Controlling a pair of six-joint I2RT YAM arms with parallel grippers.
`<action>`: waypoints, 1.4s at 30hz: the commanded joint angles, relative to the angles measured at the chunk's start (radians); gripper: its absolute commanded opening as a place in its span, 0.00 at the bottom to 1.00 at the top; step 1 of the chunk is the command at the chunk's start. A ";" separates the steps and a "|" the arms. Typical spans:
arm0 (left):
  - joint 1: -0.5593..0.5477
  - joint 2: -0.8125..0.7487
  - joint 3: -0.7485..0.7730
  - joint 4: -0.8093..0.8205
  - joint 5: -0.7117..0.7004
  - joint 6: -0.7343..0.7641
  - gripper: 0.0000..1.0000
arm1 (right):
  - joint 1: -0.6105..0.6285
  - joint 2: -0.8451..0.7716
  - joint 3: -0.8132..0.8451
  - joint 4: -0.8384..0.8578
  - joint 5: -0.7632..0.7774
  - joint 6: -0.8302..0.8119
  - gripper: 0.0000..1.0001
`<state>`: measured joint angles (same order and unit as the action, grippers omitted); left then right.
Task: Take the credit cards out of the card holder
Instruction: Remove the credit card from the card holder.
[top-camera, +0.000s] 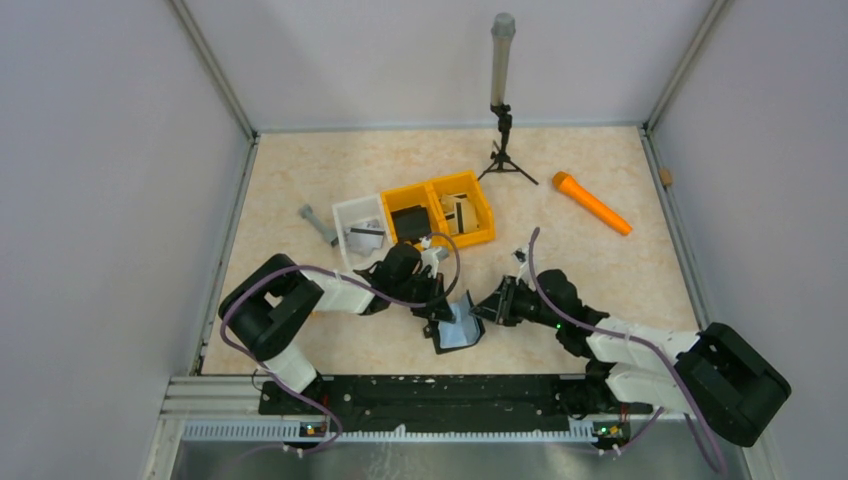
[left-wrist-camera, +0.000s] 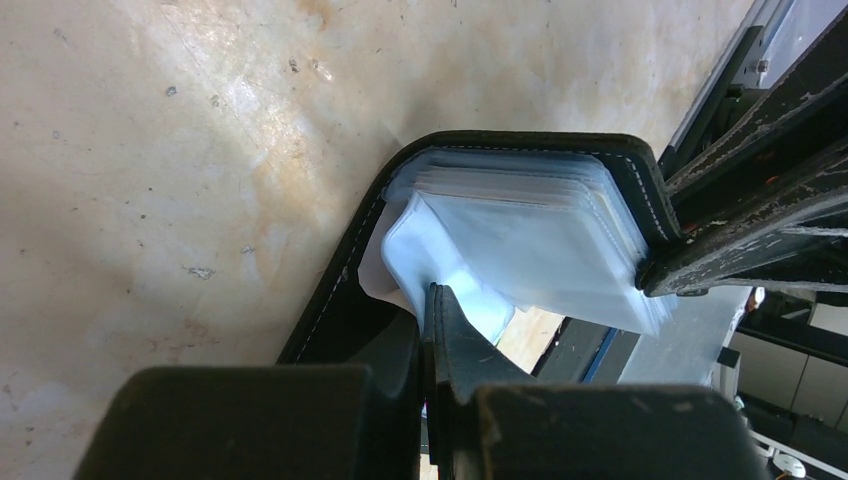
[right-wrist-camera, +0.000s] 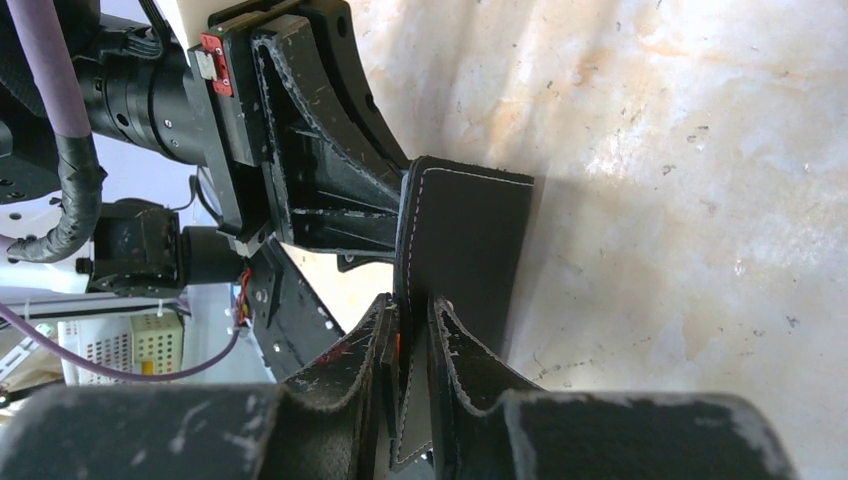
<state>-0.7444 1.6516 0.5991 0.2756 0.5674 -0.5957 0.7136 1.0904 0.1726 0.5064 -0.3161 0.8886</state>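
The card holder (top-camera: 460, 327) is held open on the table between both grippers, its pale grey-blue lining facing up. My left gripper (top-camera: 438, 306) is shut on a pale, bent leaf of the lining (left-wrist-camera: 450, 265); I cannot tell whether a card is inside it. The black cover (left-wrist-camera: 480, 145) curves round the stack of pale sleeves (left-wrist-camera: 530, 225). My right gripper (top-camera: 492, 304) is shut on the holder's black flap (right-wrist-camera: 465, 235), with its fingertips either side of the stitched edge (right-wrist-camera: 413, 325). Pale striped cards (top-camera: 462, 212) lie in the orange bin; a grey card (top-camera: 365, 236) lies in the white bin.
The orange two-compartment bin (top-camera: 478, 190) and the white bin (top-camera: 352, 208) stand behind the grippers; a black square item (top-camera: 410, 222) sits in the orange bin's left compartment. A grey tool (top-camera: 318, 225) lies left of them. A small tripod with a tube (top-camera: 503, 120) and an orange marker-like stick (top-camera: 592, 203) are at the back.
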 joint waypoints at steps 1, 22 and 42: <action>-0.013 0.017 -0.003 -0.102 -0.129 0.063 0.00 | 0.020 0.019 0.053 -0.054 0.010 -0.048 0.15; -0.015 -0.010 0.000 -0.126 -0.152 0.056 0.05 | 0.021 0.038 0.048 -0.038 -0.005 -0.033 0.02; -0.014 -0.212 0.044 -0.401 -0.339 0.096 0.53 | 0.021 -0.092 0.008 -0.075 0.085 0.009 0.00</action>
<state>-0.7658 1.4570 0.6231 -0.0166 0.3256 -0.5415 0.7261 1.0264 0.1902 0.3740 -0.2462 0.8776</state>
